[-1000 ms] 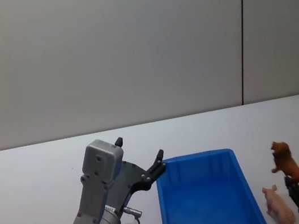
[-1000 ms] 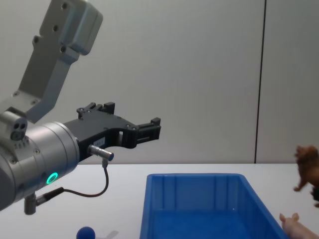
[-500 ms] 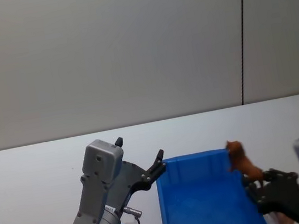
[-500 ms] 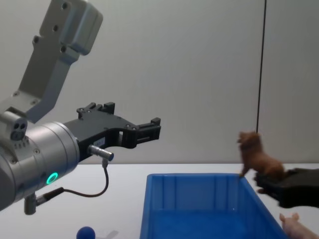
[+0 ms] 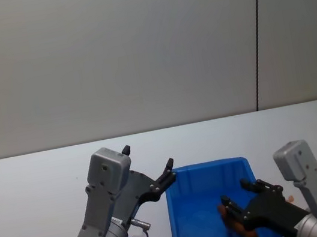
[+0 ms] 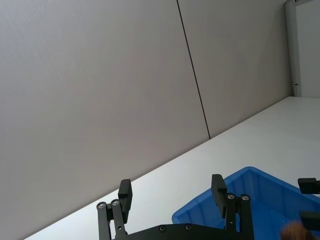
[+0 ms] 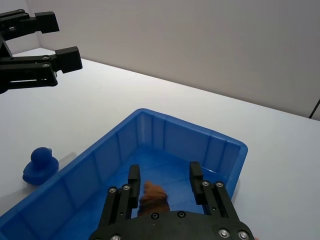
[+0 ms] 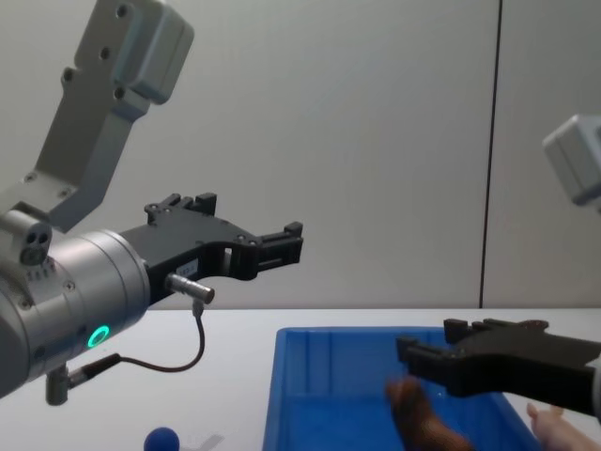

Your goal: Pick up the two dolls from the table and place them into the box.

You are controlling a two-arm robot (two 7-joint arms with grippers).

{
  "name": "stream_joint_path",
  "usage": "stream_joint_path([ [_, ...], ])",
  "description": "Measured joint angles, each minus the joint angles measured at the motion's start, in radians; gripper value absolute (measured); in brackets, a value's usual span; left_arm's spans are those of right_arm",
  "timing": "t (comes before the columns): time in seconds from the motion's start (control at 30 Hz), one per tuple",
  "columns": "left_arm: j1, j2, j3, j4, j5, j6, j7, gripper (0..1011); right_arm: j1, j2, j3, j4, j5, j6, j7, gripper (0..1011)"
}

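The reddish-brown doll (image 5: 239,231) is inside the blue box (image 5: 203,166), just under my right gripper (image 5: 237,193). That gripper hovers over the box, open. In the right wrist view the brown doll (image 7: 153,195) sits in the gap between the spread fingers (image 7: 133,176), touching neither. It shows blurred in the chest view (image 8: 420,419). The pale pink doll (image 8: 563,428) lies on the white table (image 5: 34,176) right of the box. My left gripper (image 5: 148,158) hangs open and empty in the air by the box's far left corner.
A small blue toy duck (image 7: 40,165) sits on the table left of the box, below my left arm. A plain grey wall with a dark vertical seam stands behind the table.
My right gripper carried the brown doll left from the table to over the box and opened. The doll now sits loose in the box. My left arm has not moved.
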Motion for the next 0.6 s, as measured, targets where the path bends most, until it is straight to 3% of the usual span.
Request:
stream_joint_path([
  [0.43,0.000,0.000,0.000,0.000,0.000,0.000,0.000,1001,0.008,-0.004,0.007,0.011,0.011,0.006,-0.029,941],
  [0.6,0.000,0.000,0.000,0.000,0.000,0.000,0.000,1001,-0.005,0.008,0.017,-0.004,0.024,0.005,-0.057,1001],
])
